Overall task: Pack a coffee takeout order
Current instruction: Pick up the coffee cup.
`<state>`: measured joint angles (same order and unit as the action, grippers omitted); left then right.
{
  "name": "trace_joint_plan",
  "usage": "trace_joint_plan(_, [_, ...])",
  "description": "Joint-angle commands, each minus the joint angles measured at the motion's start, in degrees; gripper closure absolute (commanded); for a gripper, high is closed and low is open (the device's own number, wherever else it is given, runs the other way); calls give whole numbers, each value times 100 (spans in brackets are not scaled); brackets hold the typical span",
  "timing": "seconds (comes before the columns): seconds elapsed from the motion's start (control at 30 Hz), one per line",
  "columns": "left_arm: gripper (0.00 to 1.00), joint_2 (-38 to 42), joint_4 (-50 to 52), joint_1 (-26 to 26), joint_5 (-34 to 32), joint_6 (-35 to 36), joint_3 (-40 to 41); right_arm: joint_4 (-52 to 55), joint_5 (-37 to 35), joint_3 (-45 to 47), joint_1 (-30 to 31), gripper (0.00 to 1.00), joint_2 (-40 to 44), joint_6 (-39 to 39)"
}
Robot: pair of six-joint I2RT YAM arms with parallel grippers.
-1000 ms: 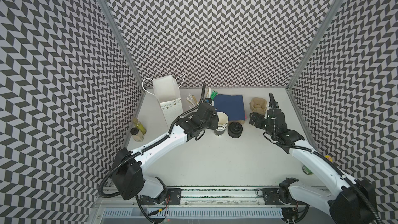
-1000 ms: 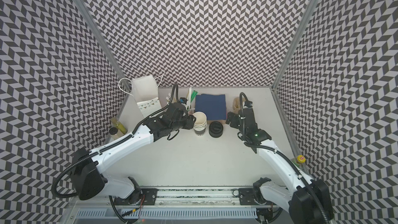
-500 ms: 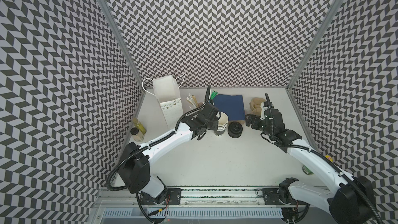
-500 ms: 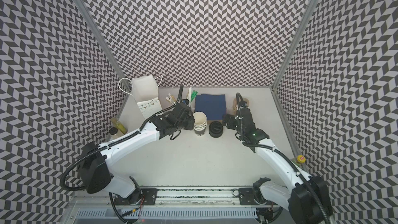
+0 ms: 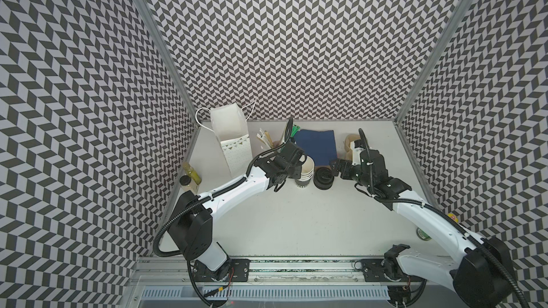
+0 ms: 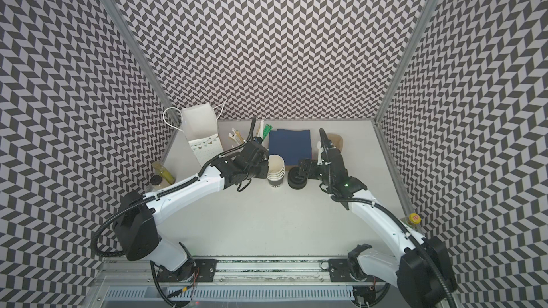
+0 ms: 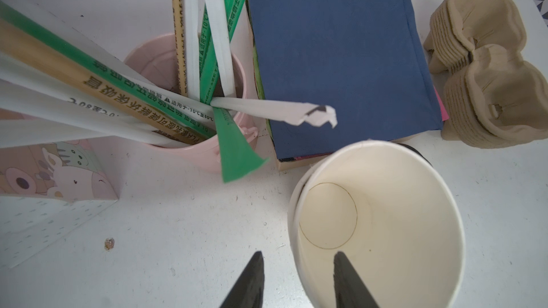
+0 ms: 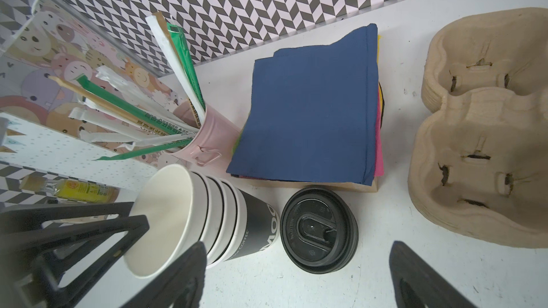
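Left hand (image 7: pixel 298 257), narrow but not clamped, straddles the top rim of the cup stack (image 5: pixel 305 173). Right hand (image 8: pixel 298 250), spread wide, flanks the black lid (image 8: pixel 318 229) without contact. The lid stands on the surface (image 5: pixel 296 220) at the stack's 3 o'clock. Navy napkin (image 5: pixel 316 146) lies at the lid's 12 o'clock, pulp carrier (image 8: pixel 480 131) at its 1 o'clock.

Lidless cup stack (image 8: pixel 225 220) at centre; pink pail (image 8: pixel 213 140) of wrapped straws (image 8: pixel 181 66) just behind it. Patterned bag (image 5: pixel 237 155) back left. Two bottles (image 5: pixel 192 172) by left wall. Pink napkin (image 8: pixel 379 146) edge showing.
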<state>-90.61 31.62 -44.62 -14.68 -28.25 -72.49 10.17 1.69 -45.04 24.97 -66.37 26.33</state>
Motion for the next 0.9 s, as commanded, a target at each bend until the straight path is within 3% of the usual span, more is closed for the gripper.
trace_joint_plan(0.0, [64,-93,39,-27,-107,-85,-204,-332,153,64,32,6,-32,-61])
trace_joint_plan(0.17, [64,-198,38,-29,-66,-117,-244,-392,301,89,39,6,-69,-57])
trace_joint_plan(0.5, [79,-289,47,-29,-79,-141,-441,-462,640,92,34,6,-98,-56])
trace_joint_plan(0.7, [93,-396,108,-29,-53,-122,-630,-488,882,100,34,6,-139,-49])
trace_joint_plan(0.87, [95,-442,147,-29,-77,-119,-657,-525,937,153,36,6,-123,-27])
